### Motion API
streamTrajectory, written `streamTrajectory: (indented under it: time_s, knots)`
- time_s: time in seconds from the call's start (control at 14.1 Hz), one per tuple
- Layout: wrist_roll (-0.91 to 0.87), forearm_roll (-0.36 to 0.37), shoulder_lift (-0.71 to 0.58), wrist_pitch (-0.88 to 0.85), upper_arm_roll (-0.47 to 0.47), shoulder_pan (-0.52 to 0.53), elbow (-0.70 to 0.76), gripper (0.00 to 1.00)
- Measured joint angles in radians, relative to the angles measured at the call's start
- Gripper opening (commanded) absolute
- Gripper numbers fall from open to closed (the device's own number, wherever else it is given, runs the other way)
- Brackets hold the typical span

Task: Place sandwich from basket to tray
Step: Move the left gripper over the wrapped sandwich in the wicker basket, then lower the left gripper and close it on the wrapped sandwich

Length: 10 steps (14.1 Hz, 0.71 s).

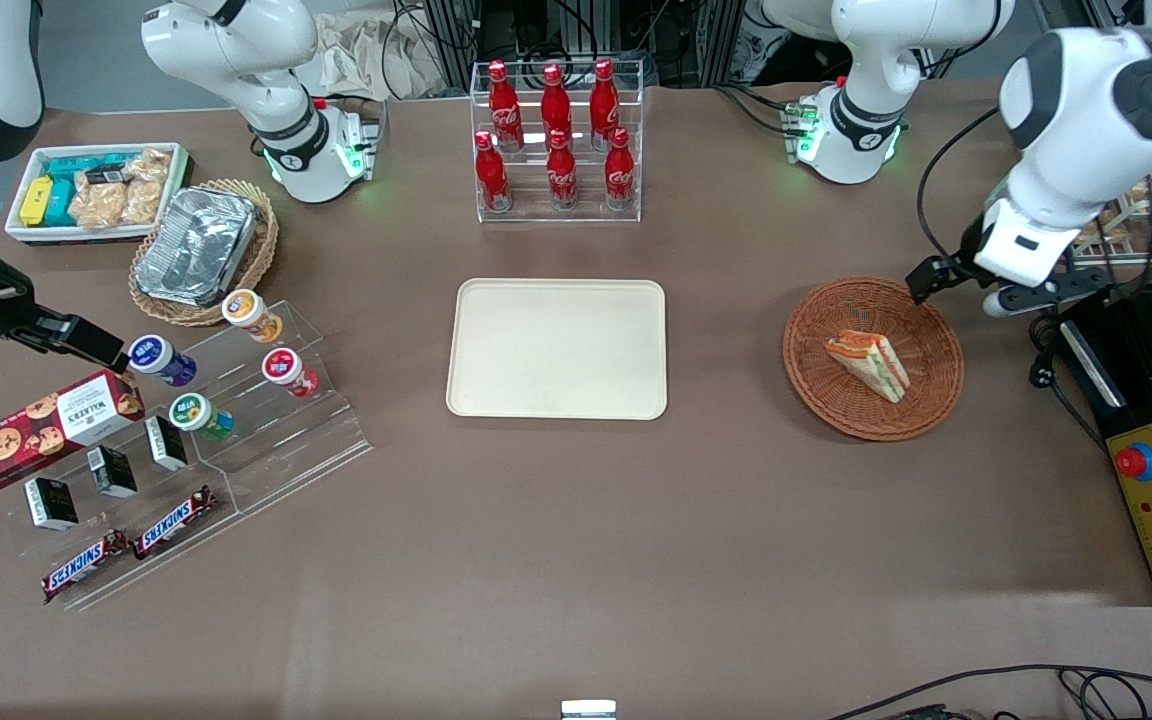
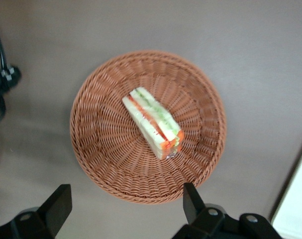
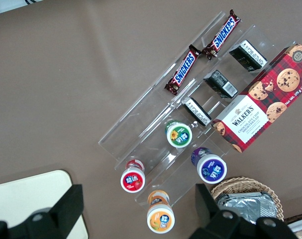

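The sandwich is lying in the basket, which is sitting on the surface toward the working arm's end. The tray is resting beside the basket, well apart from it, nearer the middle of the surface. A bottle rack is standing farther from the front camera than the tray. The gripper is hanging above the basket's edge with its fingers spread apart, seemingly touching nothing.
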Motion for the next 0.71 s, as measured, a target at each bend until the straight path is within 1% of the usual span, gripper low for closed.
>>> streamTrajectory:
  time_s: [0.28, 0.57, 0.71]
  knots:
    - [-0.165, 0.000, 0.028, 0.212, -0.001, -0.002, -0.149, 1.00]
    - [-0.337, 0.000, 0.132, 0.369, -0.010, -0.020, -0.161, 1.00]
    - [-0.408, 0.000, 0.176, 0.409, -0.011, -0.039, -0.156, 1.00]
